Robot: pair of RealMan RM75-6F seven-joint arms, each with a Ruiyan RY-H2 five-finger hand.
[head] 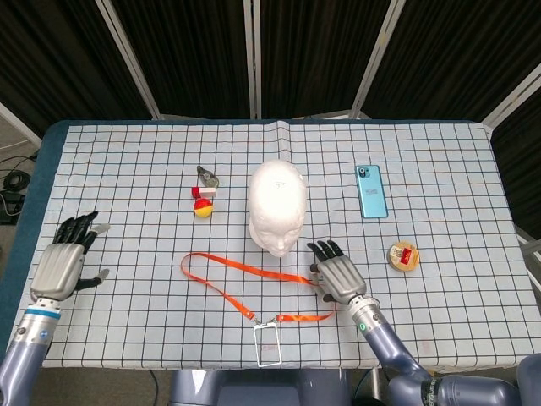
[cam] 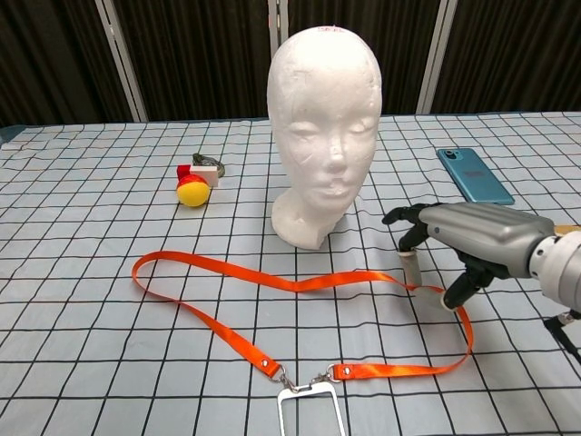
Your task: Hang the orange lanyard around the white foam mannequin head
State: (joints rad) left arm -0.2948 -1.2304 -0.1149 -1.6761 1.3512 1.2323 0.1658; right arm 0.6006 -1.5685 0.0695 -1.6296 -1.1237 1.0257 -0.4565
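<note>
The white foam mannequin head (head: 276, 205) (cam: 325, 127) stands upright mid-table. In front of it the orange lanyard (head: 245, 282) (cam: 272, 282) lies flat as a long loop, its clear badge holder (head: 268, 345) (cam: 309, 413) near the front edge. My right hand (head: 336, 272) (cam: 472, 241) hovers palm down over the loop's right end. One of its fingertips (cam: 410, 269) touches the strap and the thumb is set down on the strap's other side; the strap is lifted slightly off the table there. My left hand (head: 63, 262) hangs open over the table's left side, far from the lanyard.
A blue phone (head: 371, 191) (cam: 474, 175) lies right of the mannequin head. A yellow and red ball toy (head: 203, 207) (cam: 192, 191) and a small metal clip (head: 206, 177) (cam: 207, 164) sit to its left. A round wooden piece (head: 403, 255) lies beside my right hand.
</note>
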